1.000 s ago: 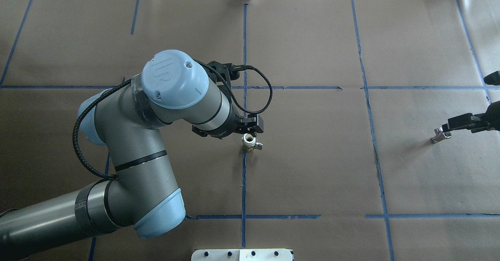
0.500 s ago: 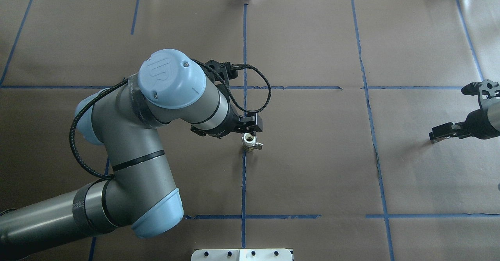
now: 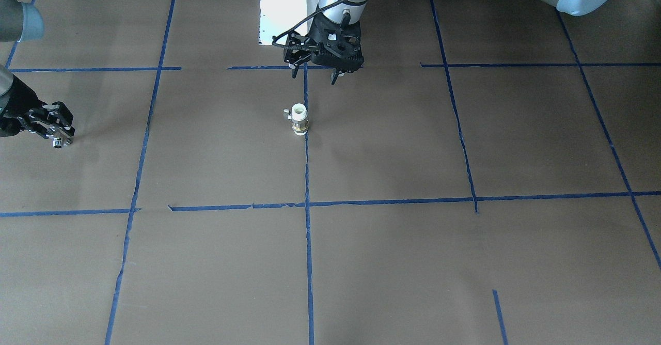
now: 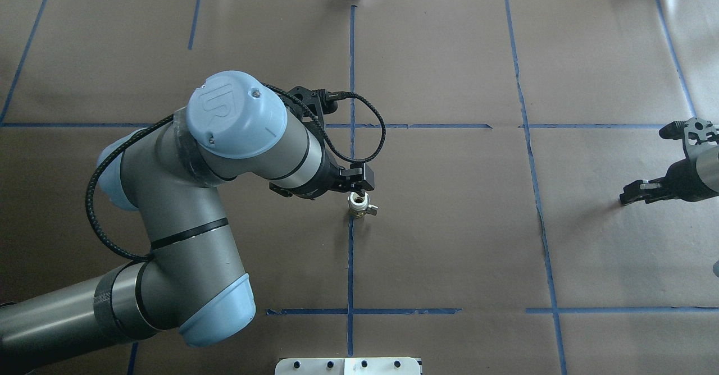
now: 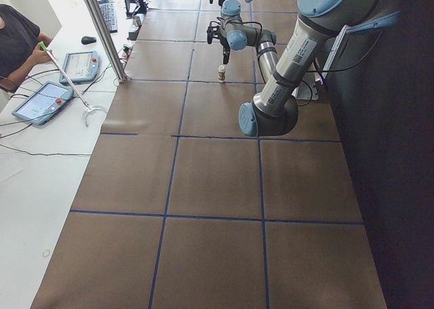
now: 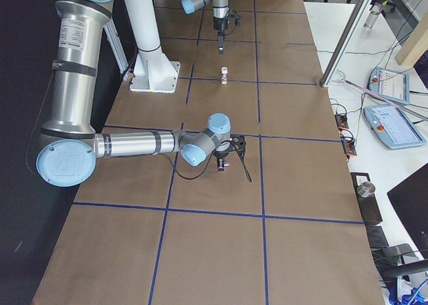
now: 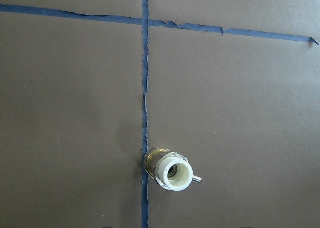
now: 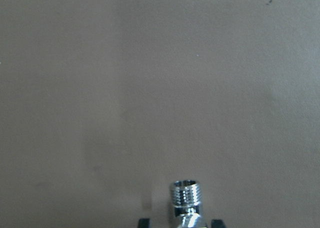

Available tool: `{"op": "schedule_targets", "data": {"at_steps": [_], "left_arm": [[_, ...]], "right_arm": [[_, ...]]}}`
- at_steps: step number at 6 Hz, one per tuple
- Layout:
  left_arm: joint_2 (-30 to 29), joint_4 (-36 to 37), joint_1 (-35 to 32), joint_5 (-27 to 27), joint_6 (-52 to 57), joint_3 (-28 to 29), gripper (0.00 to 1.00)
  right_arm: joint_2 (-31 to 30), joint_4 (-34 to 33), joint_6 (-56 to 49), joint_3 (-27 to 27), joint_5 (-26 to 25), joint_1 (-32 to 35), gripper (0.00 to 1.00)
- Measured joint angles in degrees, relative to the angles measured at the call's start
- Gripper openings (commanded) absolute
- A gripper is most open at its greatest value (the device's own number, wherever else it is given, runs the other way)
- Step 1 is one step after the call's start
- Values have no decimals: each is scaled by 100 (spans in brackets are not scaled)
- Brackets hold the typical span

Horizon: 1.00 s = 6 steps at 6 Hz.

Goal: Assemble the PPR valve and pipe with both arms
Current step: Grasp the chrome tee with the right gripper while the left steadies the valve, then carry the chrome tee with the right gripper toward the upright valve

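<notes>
Since before, left end effector (image 3: 313, 76) has barely moved, apart over the upright valve (image 3: 299, 119) on worktop (image 3: 413, 257); right end effector (image 3: 58, 136), far right of valve, straddles pipe (image 8: 186, 198) unclamped, so off-centre closing could topple either.

4 wide views sharing the table (image 4: 449, 251), 2 close wrist views

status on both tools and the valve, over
Left tool open, over upright valve, no contact. Right tool straddling pipe, grip unclear.

Lower half of the pipe (image 8: 186, 198) beyond the right wrist view's edge
</notes>
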Motion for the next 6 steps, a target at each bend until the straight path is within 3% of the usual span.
{"op": "schedule_targets", "data": {"at_steps": [3,6], "left_arm": [[139,0,-4,0,-10,-104,89],[717,0,-91,-7,55,-634,88]], "right_arm": [[213,-294,200,624,44,-48,0],[1733,-895,2439,1160,-229,-808,0]]}}
